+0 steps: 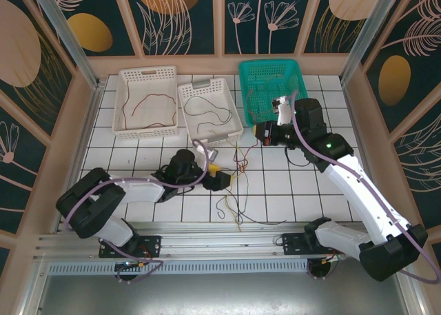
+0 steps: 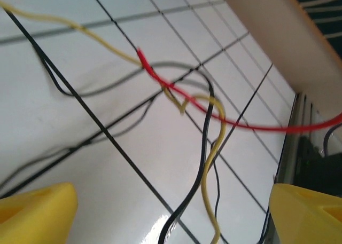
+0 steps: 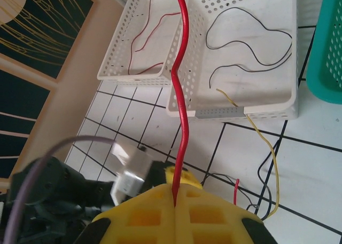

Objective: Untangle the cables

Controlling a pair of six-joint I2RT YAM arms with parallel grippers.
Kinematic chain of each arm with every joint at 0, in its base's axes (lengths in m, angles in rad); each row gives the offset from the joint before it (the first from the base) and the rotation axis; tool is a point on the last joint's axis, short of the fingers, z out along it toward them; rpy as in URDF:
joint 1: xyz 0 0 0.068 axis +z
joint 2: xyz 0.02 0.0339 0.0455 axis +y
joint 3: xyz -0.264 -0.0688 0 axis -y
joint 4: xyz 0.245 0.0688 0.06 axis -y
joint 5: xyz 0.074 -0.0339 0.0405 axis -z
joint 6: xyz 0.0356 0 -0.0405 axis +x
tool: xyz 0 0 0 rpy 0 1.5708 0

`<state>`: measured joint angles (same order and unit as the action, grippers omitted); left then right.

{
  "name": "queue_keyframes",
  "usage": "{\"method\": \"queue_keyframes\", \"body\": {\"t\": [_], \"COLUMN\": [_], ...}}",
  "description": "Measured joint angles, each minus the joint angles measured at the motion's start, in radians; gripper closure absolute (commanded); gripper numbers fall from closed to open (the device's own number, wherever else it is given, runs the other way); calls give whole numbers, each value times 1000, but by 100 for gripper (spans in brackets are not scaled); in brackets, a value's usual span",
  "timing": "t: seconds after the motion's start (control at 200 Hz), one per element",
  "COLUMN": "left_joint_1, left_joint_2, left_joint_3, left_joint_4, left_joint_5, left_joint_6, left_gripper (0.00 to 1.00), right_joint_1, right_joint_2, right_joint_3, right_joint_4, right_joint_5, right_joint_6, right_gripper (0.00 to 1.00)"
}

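Right wrist: right gripper (image 3: pixel 175 200) has its fingers pressed together, pinching a red cable (image 3: pixel 181 94) that runs up the frame centre. Left wrist: left gripper (image 2: pixel 170 214) is spread, with yellow fingertips (image 2: pixel 35 212) at the lower corners. Tangled cables (image 2: pixel 181 97) lie on white tiles (image 2: pixel 160 158) at frame centre.

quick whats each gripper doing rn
Left gripper: open, holding nothing.
Right gripper: closed on the red cable.
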<state>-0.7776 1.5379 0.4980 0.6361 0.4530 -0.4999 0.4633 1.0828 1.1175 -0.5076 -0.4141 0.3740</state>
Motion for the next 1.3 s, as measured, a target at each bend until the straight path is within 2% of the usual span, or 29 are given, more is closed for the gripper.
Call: {"method": "queue_keyframes", "body": {"t": [0.21, 0.335, 0.375, 0.415, 0.51, 0.661, 0.991, 1.301], "left_joint_1": [-63, -68, -68, -68, -68, -68, -68, -64], "left_joint_2": [109, 125, 128, 130, 130, 129, 16, -114], "left_joint_3": [66, 76, 80, 86, 100, 114, 115, 227], "left_joint_4": [-35, -35, -35, -37, -42, -57, -154, -359], "left_joint_5": [-1, -6, -8, -11, -18, -32, -105, -295], "left_joint_6": [45, 56, 60, 61, 73, 78, 93, 133], "left_gripper": [11, 20, 27, 42, 70, 100, 100, 100], "right_joint_1": [0, 0, 0, 0, 0, -7, -26, -26], "right_joint_2": [0, 0, 0, 0, 0, 0, -17, -64], "right_joint_3": [0, 0, 0, 0, 0, -1, -66, -152], "right_joint_4": [11, 12, 13, 13, 13, 14, 21, 10], "right_joint_5": [0, -5, -6, -6, -6, -5, -5, -67], "right_joint_6": [2, 3, 4, 5, 6, 5, -3, -2], "right_gripper": [100, 100, 100, 100, 100, 100, 100, 100]}}
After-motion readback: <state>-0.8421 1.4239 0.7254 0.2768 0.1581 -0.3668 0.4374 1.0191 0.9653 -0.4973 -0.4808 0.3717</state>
